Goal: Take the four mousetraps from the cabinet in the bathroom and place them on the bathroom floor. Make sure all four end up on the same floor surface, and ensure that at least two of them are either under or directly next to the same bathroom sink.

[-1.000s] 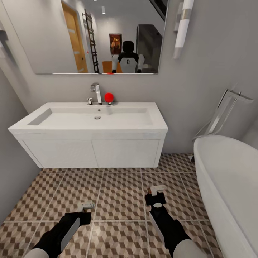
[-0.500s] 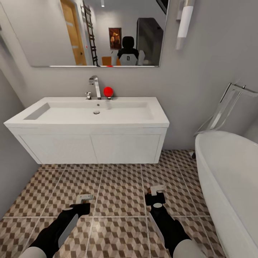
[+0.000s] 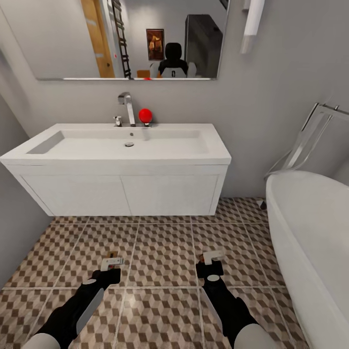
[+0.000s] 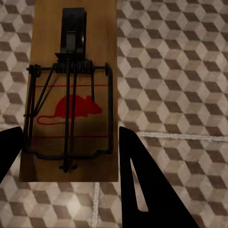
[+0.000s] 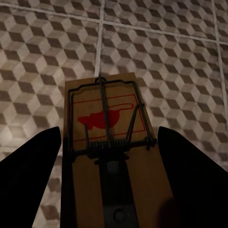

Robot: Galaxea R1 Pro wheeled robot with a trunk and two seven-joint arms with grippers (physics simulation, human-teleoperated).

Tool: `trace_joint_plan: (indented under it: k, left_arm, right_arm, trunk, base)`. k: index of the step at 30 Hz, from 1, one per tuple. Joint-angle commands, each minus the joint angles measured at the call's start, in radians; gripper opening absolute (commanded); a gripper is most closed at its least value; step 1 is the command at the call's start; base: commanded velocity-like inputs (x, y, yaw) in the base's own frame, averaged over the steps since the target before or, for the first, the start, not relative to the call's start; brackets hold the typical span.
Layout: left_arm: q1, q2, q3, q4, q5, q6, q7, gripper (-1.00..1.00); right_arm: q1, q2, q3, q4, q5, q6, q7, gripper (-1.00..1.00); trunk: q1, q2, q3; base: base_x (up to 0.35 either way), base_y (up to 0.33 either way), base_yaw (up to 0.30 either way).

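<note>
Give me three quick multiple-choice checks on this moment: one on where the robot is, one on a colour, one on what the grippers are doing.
1. What stands directly ahead of the robot?
A. a toilet
B. the bathroom sink on its white vanity
C. a wooden chest

2. What colour is the mouse printed on each mousetrap board?
A. red
B. blue
C. green

3. What is between the fingers of each gripper?
A. nothing
B. a towel
C. a mousetrap

Answers:
1 B, the head view faces the basin, with the bathtub on its right.
2 A, both wrist views show a red mouse on the left mousetrap and the right mousetrap.
3 C, the left gripper and right gripper each hold a board above the bathroom floor.
</note>
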Motion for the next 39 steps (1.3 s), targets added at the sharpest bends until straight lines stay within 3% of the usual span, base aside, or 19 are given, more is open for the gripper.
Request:
trace_joint_plan:
  k: [1,6,18,34,39]
  left_arm:
    - [-0.001,0.001,-0.006,-0.002,0.009,0.003,0.008,-1.0]
    - [-0.001,0.001,-0.022,-0.001,0.009,0.003,0.009,-1.0]
    - [-0.001,-0.001,-0.037,-0.001,0.009,0.003,0.009,-1.0]
    - [-0.001,-0.001,-0.037,-0.002,0.01,0.001,0.009,-1.0]
    - [-0.001,0.0,-0.037,0.0,0.01,-0.034,0.008,-1.0]
  right_arm:
    - [0.0,0.0,0.003,-0.001,0.007,0.009,-0.004,-1.0]
    - [0.0,0.0,0.029,-0.001,0.007,-0.004,0.002,-1.0]
    - [0.0,0.0,0.044,0.006,0.001,-0.172,0.018,-1.0]
    - [0.0,-0.001,0.044,0.009,0.001,-0.196,0.049,-1.0]
    - [0.0,-0.001,0.044,0.01,0.001,-0.221,0.049,-1.0]
  trunk:
    - [0.004,-0.008,-0.006]
    - [0.023,-0.043,-0.029]
    - [0.069,-0.127,-0.084]
    - [0.13,-0.239,-0.157]
    - [0.149,-0.274,-0.18]
  base:
    - [0.0,0.0,0.0]
    - [0.0,0.0,0.0]
    - [0.0,0.0,0.0]
    - [0.0,0.0,0.0]
    - [0.0,0.0,0.0]
